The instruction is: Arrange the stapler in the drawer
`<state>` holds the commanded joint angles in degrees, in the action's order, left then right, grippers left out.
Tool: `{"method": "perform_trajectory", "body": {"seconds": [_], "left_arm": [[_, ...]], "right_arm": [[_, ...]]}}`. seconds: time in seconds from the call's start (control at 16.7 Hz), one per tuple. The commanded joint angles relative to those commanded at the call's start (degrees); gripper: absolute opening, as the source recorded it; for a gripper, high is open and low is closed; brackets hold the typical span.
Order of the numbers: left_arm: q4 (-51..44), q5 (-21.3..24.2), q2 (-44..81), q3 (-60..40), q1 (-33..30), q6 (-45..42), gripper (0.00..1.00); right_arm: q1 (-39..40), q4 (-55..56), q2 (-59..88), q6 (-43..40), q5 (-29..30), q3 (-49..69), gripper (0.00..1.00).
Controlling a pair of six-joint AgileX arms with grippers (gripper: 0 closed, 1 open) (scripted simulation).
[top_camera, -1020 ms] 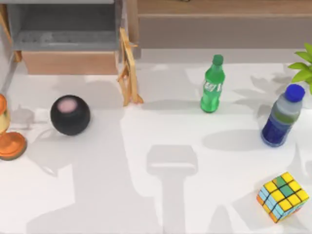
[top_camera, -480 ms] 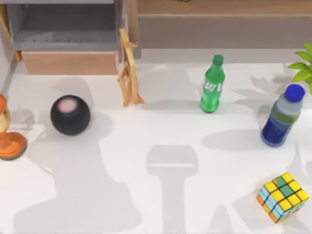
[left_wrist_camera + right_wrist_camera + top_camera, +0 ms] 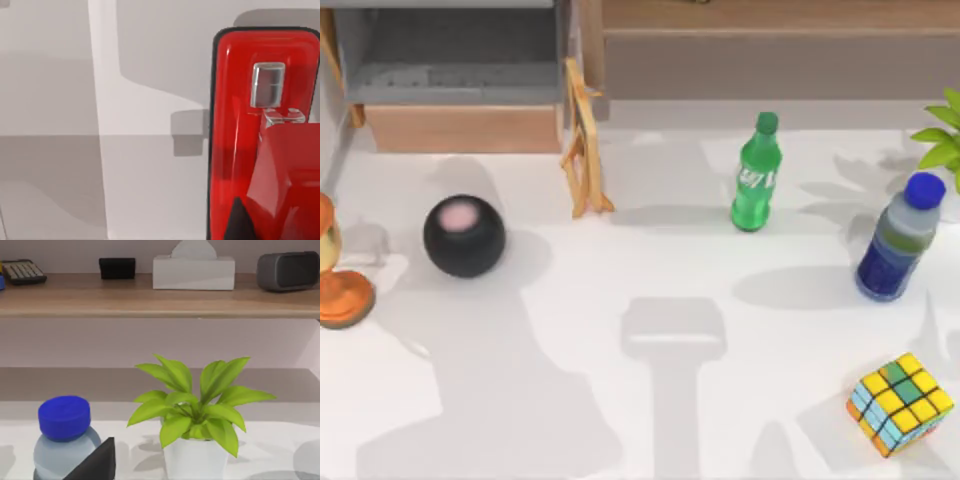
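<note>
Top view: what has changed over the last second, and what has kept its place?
Only the broad shadow on the table at lower left shifted slightly. The black ball, green bottle, blue-capped bottle, puzzle cube and open drawer kept their places.

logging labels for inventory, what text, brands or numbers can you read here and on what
No text can be read.
green bottle: white label mark, too blurred to read.
blue-capped bottle: no legible label.
calculator on the shelf: keys too small to read.
stapler: no text.
</note>
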<state>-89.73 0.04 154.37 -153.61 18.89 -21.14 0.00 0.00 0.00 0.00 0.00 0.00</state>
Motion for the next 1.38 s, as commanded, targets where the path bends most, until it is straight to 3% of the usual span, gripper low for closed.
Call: {"method": "perform_trajectory", "body": {"seconds": [0.36, 1.14, 1.38], "left_arm": [[1.0, 0.4, -0.7, 1.7, 0.2, 0.0, 0.0], [1.0, 0.4, -0.7, 1.7, 0.2, 0.0, 0.98], [1.0, 0.4, -0.7, 1.7, 0.2, 0.0, 1.0]], "right_arm": [[0.0, 0.0, 0.0, 0.0, 0.0, 0.0, 1.0], [0.0, 0.0, 0.0, 0.0, 0.0, 0.0, 1.0], [0.0, 0.0, 0.0, 0.0, 0.0, 0.0, 1.0]]}}
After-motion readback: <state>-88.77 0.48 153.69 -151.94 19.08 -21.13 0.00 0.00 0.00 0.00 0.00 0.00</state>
